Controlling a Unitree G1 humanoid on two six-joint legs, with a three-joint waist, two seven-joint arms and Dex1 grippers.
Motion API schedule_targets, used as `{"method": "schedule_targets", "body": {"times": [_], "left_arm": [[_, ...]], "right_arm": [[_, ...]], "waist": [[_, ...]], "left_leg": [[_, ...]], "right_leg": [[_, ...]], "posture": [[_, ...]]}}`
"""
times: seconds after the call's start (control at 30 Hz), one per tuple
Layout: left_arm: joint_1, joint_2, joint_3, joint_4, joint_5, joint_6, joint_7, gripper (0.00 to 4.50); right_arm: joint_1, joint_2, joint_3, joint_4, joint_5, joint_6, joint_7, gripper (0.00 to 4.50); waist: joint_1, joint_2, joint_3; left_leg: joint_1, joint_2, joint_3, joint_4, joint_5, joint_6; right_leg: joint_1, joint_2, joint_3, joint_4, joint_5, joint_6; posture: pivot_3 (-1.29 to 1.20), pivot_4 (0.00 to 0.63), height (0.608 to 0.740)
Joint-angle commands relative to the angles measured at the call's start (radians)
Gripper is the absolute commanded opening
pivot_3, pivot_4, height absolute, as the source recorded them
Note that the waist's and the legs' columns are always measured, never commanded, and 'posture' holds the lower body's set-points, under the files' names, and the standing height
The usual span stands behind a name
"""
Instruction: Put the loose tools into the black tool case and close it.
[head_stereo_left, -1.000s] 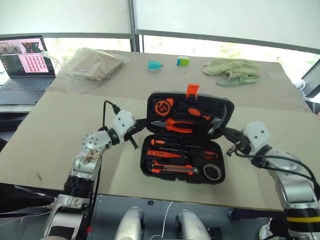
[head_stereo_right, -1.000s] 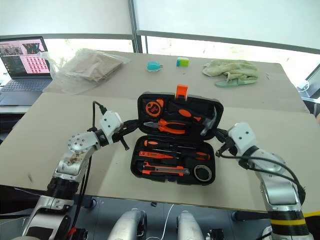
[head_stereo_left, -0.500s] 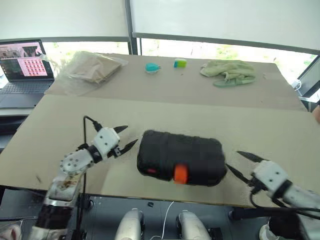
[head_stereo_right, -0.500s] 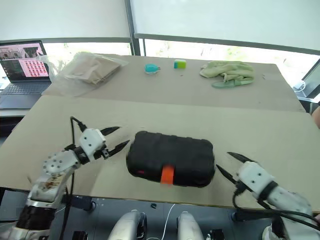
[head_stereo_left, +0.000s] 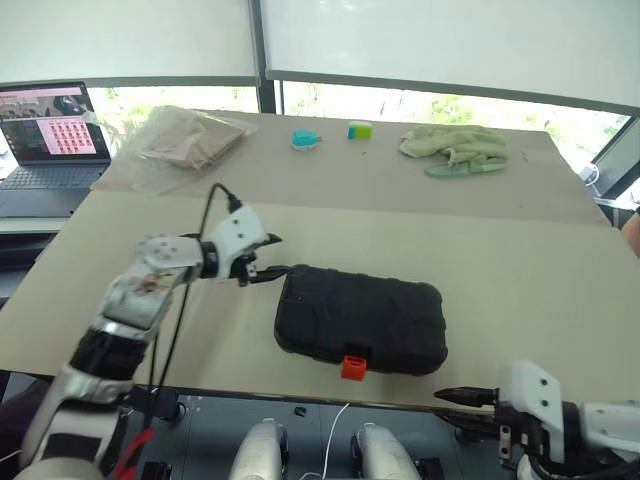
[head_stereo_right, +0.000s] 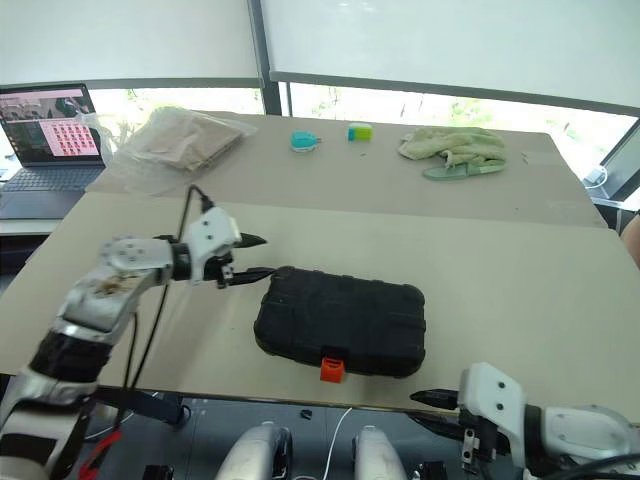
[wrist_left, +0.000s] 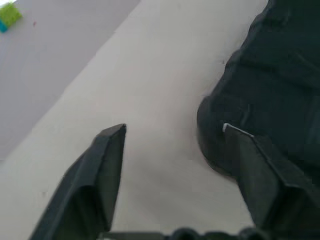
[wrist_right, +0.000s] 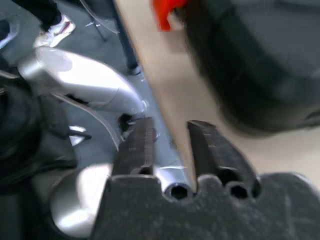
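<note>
On table (head_stereo_left: 520, 270), black tool case (head_stereo_left: 362, 318) lies shut, orange latch (head_stereo_left: 353, 367) at 6 o'clock. L gripper (head_stereo_left: 262, 257) at its 10 o'clock corner, fingers apart, gripping nothing. R gripper (head_stereo_right: 432, 408) at 5 o'clock off table edge, fingers nearly together, empty.

The black tool case (head_stereo_left: 361, 320) lies shut, so whatever is in it is hidden. Its orange latch (head_stereo_left: 353, 367) hangs at the near edge, too small for its catch to be made out. In the left wrist view only a rounded corner of the case shows, the rest cut off by the edge. In the right wrist view the case and latch are blurred and cut off. Far behind the case, the laptop (head_stereo_left: 45, 135) is cut by the edge, its screen too small to read, and the teal object (head_stereo_left: 307, 138) and green-blue block (head_stereo_left: 360, 128) are too small to name.
</note>
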Motion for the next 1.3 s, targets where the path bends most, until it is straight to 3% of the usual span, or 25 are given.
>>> {"method": "schedule_targets", "body": {"times": [0.03,0.17,0.4,0.63,0.7,0.8,0.87,0.93,1.0,1.2,1.3], "left_arm": [[-0.098,-0.051,-0.111,0.191,0.129,-0.201,-0.043,1.57],[-0.2,-0.128,-0.181,0.351,0.199,-0.33,-0.087,0.06],[-0.25,-0.132,-0.188,0.462,0.202,-0.489,-0.256,0.06],[-0.279,-0.135,-0.115,0.514,0.191,-0.524,-0.263,0.06],[-0.336,-0.152,-0.065,0.543,0.164,-0.483,-0.232,0.06],[-0.402,-0.196,0.02,0.471,0.007,-0.277,-0.311,0.06],[-0.399,-0.216,0.031,0.345,-0.107,-0.094,-0.402,0.06],[-0.352,-0.214,-0.032,0.23,-0.132,-0.026,-0.488,0.06],[-0.305,-0.21,-0.108,0.187,-0.082,-0.053,-0.525,0.06],[-0.259,-0.255,-0.283,0.351,0.15,-0.319,-0.451,0.06],[-0.261,-0.265,-0.331,0.445,0.232,-0.483,-0.421,0.06]], "right_arm": [[-0.096,0.002,0.098,0.03,-0.068,0.023,-0.024,0.0],[-0.199,0.018,0.16,0.066,-0.114,0.039,-0.056,0.0],[-0.432,0.098,0.161,0.198,-0.167,0.121,-0.183,0.0],[-0.482,0.12,0.153,0.257,-0.17,0.131,-0.192,0.0],[-0.444,0.112,0.123,0.226,-0.129,0.139,-0.16,0.0],[-0.375,0.115,0.047,0.155,-0.023,0.189,-0.12,0.0],[-0.311,0.109,0.01,0.101,0.036,0.207,-0.085,0.0],[-0.243,0.096,-0.001,0.06,0.057,0.202,-0.049,0.0],[-0.196,0.083,0.004,0.037,0.055,0.187,-0.024,0.0],[-0.209,0.093,0.073,0.023,0.029,0.186,-0.045,0.0],[-0.28,0.107,0.138,0.054,-0.006,0.195,-0.075,0.0]], "waist": [[-0.002,0.0,0.0],[0.004,0.0,0.0],[-0.007,-0.001,0.0],[-0.006,0.0,0.0],[-0.001,0.0,0.0],[0.014,-0.001,0.001],[0.014,0.0,0.0],[0.012,0.001,0.0],[0.01,0.004,-0.003],[-0.004,0.003,-0.002],[-0.004,0.002,-0.004]], "left_leg": [[-0.002,0.0,0.0,0.0,0.0,0.0],[-0.007,-0.001,0.0,0.0,0.0,0.0],[-0.013,0.0,0.001,0.004,-0.001,0.001],[-0.018,-0.001,0.0,0.006,-0.001,0.001],[-0.019,-0.001,0.0,0.007,-0.001,0.001],[-0.021,-0.001,-0.002,0.009,-0.001,0.002],[-0.022,-0.001,-0.003,0.009,-0.001,0.002],[-0.021,-0.001,-0.004,0.009,-0.002,0.003],[-0.02,-0.002,-0.005,0.009,-0.002,0.003],[-0.017,0.0,-0.005,0.009,0.0,0.003],[-0.003,-0.001,-0.004,0.008,0.0,0.003]], "right_leg": [[-0.002,0.0,0.0,0.0,0.0,0.0],[-0.006,0.0,-0.001,0.0,0.0,0.0],[-0.01,0.0,0.0,0.001,0.001,0.001],[-0.015,0.0,-0.001,0.002,0.001,0.002],[-0.015,0.0,-0.001,0.002,0.002,0.003],[-0.015,0.0,-0.003,0.002,0.002,0.004],[-0.015,-0.001,-0.003,0.002,0.003,0.004],[-0.014,-0.001,-0.003,0.001,0.002,0.005],[-0.013,-0.001,-0.002,0.001,0.002,0.005],[-0.012,0.002,-0.001,0.003,0.004,0.002],[0.003,0.001,-0.001,-0.001,-0.001,0.009]], "posture": [[0.0,0.15,0.74],[0.0,0.15,0.74],[0.0,0.15,0.74],[0.0,0.15,0.74],[0.0,0.15,0.74],[0.0,0.15,0.74],[0.0,0.15,0.74],[0.0,0.15,0.74],[0.0,0.15,0.74],[0.0,0.15,0.74],[0.0,0.15,0.74]]}}
